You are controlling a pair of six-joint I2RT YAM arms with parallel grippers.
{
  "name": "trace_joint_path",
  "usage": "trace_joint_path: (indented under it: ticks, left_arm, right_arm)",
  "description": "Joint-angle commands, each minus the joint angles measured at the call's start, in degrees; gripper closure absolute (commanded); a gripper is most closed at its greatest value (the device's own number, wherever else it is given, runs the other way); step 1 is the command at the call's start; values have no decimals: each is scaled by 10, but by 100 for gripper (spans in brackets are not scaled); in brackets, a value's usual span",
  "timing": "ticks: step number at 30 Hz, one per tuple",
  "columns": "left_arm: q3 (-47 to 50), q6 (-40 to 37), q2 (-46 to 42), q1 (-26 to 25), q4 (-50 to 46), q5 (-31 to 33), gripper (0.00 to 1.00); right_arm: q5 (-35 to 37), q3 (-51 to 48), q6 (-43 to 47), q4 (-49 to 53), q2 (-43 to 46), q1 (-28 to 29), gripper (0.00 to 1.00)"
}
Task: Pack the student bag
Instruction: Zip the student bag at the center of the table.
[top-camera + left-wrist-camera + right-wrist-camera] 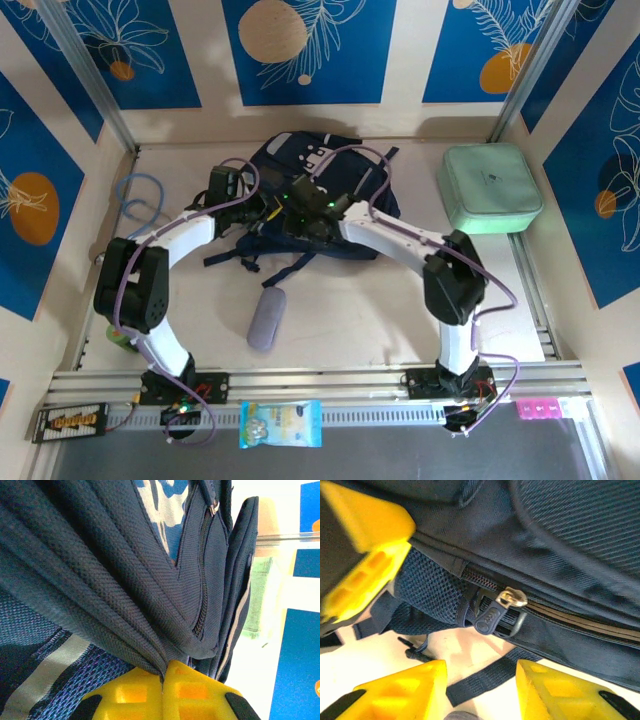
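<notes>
The student bag (325,165), dark navy with a grey patch, lies at the back middle of the table. My left gripper (262,212) is at its near left edge. In the left wrist view its yellow jaws (164,674) are shut on a fold of the student bag's fabric (125,575). My right gripper (300,200) hovers right beside it and stands open (480,677). Just beyond its fingertips hangs a navy zipper pull (492,617) on a brass slider (512,599). A loose strap (485,679) crosses the gap between the fingers. The left gripper's yellow finger (365,555) shows at the upper left.
A mint green zip case (490,188) sits at the back right. A grey pouch (266,317) lies in front of the bag. A blue cable (140,195) is coiled at the back left. A light blue packet (280,423) rests on the front rail.
</notes>
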State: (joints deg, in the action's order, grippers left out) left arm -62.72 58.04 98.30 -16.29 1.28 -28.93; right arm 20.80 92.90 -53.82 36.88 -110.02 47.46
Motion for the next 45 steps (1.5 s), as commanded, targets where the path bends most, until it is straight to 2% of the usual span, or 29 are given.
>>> trace_joint_path:
  ticks: [1, 7, 14, 20, 27, 32, 39, 42, 45]
  left_arm:
    - [-2, -19, -32, -7, 25, -42, 100]
    - [-3, -23, -33, -7, 18, -42, 100]
    - [-3, -24, -32, -7, 19, -45, 100]
    - [-6, -22, -29, -7, 22, -47, 100]
    - [-11, -25, -29, -6, 18, -47, 100]
    - [-14, -32, -26, -5, 11, -43, 100]
    - [-14, -36, -24, -1, 8, -41, 100]
    - [-15, -38, -23, -1, 6, -41, 100]
    - [-15, -39, -23, -1, 6, -40, 100]
  right_arm:
    - [32, 42, -34, 44, -29, 2, 59]
    - [80, 77, -45, 74, -65, 1, 67]
    - [95, 114, -38, 105, -94, -1, 70]
    - [91, 102, -25, 89, -93, -3, 75]
    - [93, 102, -13, 119, -99, -7, 68]
    - [103, 58, -19, 115, -64, -11, 80]
    - [78, -56, -32, 66, 12, -31, 87]
    - [67, -82, -25, 54, 28, -36, 87]
    - [63, -84, 2, 44, 31, -35, 80]
